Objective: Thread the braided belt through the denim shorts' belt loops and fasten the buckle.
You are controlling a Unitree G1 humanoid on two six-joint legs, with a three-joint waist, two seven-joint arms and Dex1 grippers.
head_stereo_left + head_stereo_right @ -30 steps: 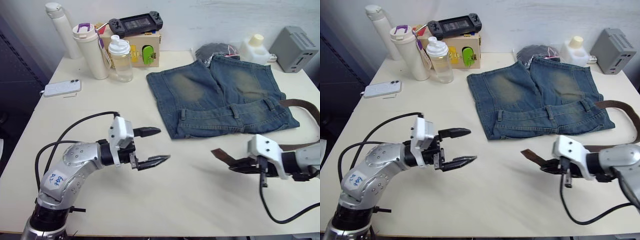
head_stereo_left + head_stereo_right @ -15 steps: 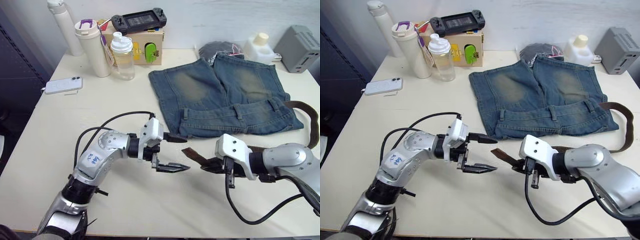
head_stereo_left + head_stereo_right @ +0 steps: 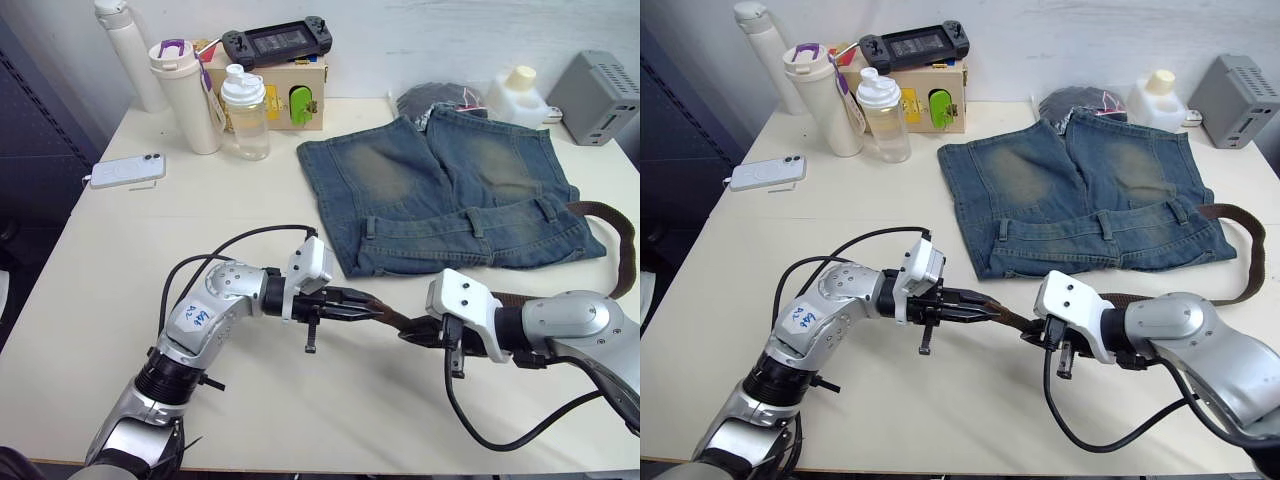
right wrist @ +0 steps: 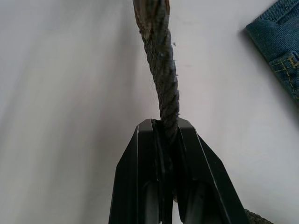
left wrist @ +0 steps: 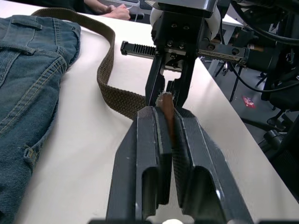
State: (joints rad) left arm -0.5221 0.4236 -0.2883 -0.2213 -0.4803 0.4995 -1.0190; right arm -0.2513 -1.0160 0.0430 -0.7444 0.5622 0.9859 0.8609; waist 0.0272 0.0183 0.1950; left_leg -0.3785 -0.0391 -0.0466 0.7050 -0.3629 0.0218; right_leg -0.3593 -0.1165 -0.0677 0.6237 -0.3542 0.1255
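Note:
The denim shorts [image 3: 440,180] lie flat at the table's far right, with the waistband [image 3: 470,238] on the near side and belt loops [image 3: 478,222] standing across it. The braided belt [image 3: 620,235] curves from beside the shorts' right end, passes behind my right arm and runs leftward in front of the waistband. My right gripper [image 3: 408,335] is shut on the woven strap [image 4: 164,88]. My left gripper [image 3: 372,308] faces it and is shut on the belt's brown leather end tab [image 5: 167,109]. The two grippers sit a few centimetres apart. The buckle is out of view.
At the back left stand a white flask [image 3: 125,50], a tumbler [image 3: 185,95], a clear bottle [image 3: 244,115] and a box [image 3: 290,95] with a game console on top. A phone [image 3: 125,170] lies at the left. A dark bundle [image 3: 435,100], white jug [image 3: 518,95] and grey box [image 3: 598,95] line the back right.
My left gripper moved right to the belt's free end and shut on the leather tab. The right gripper kept its hold on the strap and moved left.

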